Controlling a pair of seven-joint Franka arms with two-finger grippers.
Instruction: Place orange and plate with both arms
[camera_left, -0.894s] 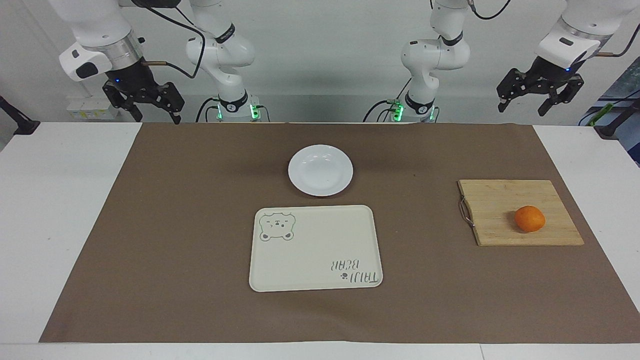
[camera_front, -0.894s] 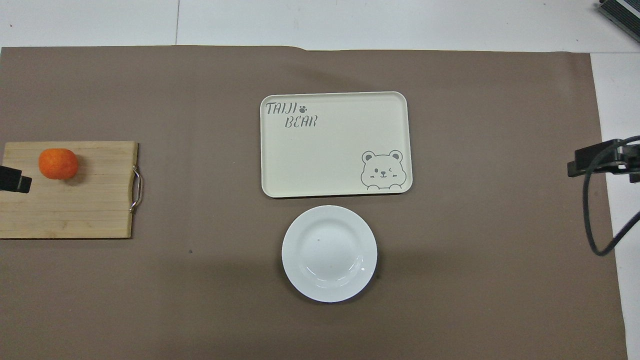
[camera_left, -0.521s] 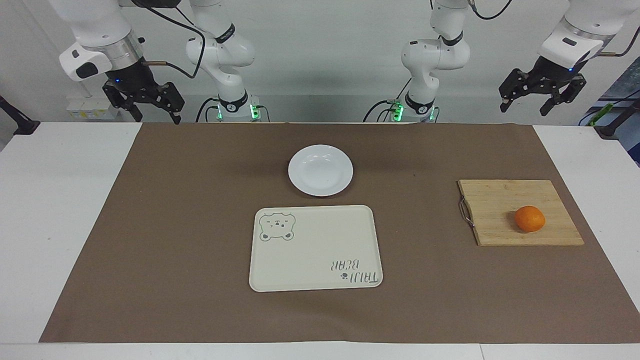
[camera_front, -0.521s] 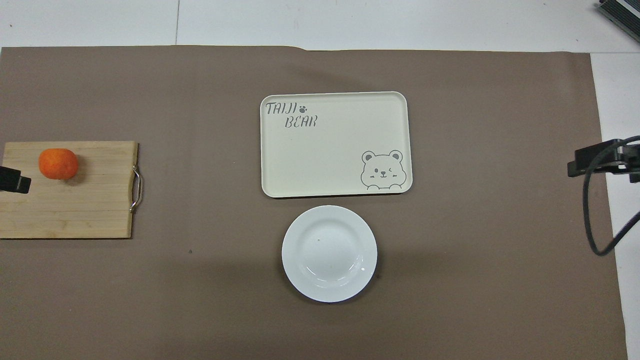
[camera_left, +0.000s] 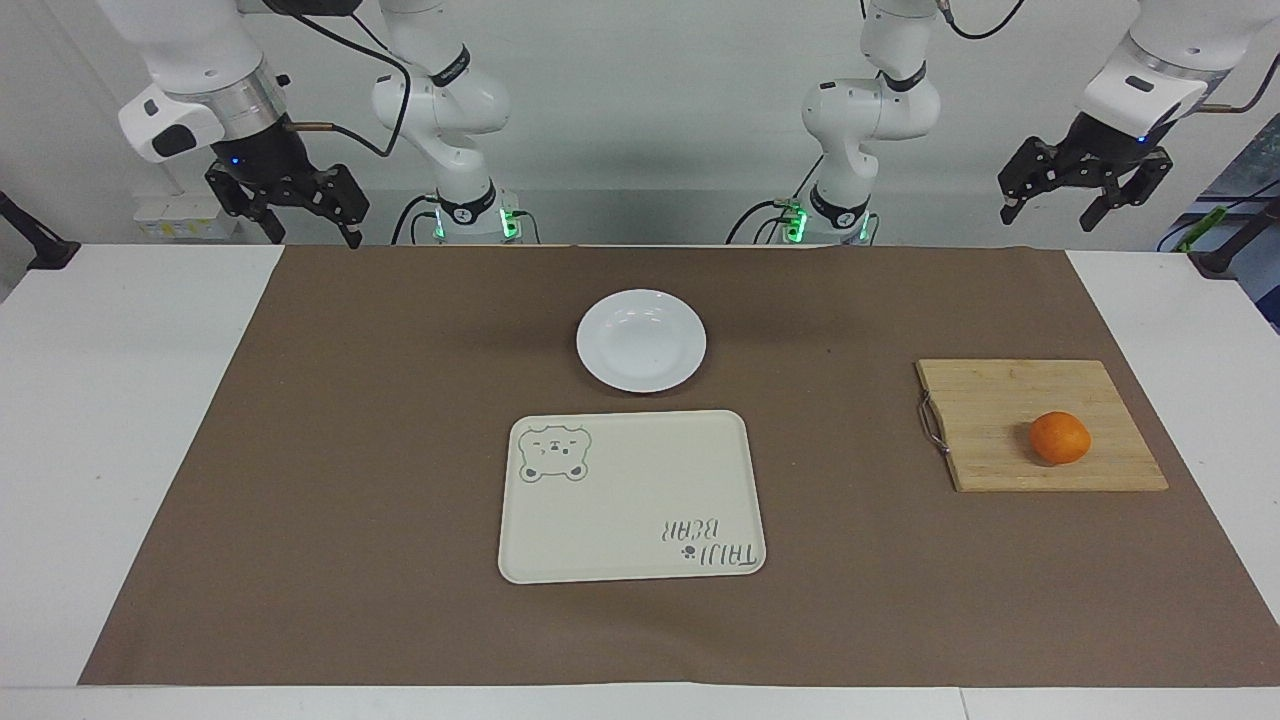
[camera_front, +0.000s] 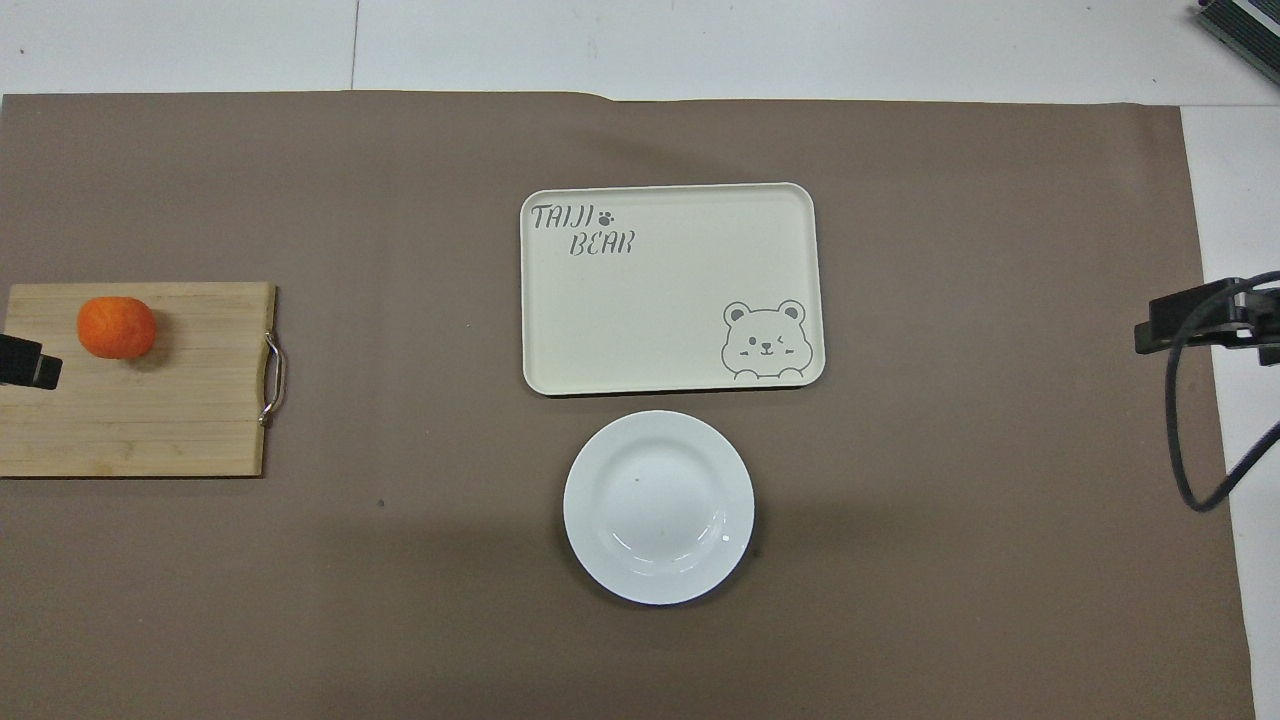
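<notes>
The orange lies on a wooden cutting board toward the left arm's end of the table; it also shows in the overhead view. The white plate sits on the brown mat at mid-table, nearer to the robots than the cream bear tray; the plate also shows in the overhead view. My left gripper is open and empty, raised over the robots' edge of the table at the left arm's end. My right gripper is open and empty, raised over the same edge at the right arm's end.
The cream tray with the bear print has nothing on it. The cutting board has a metal handle on the side facing mid-table. A brown mat covers most of the white table.
My left gripper has shifted slightly. The right arm, orange, plate and tray have not moved.
</notes>
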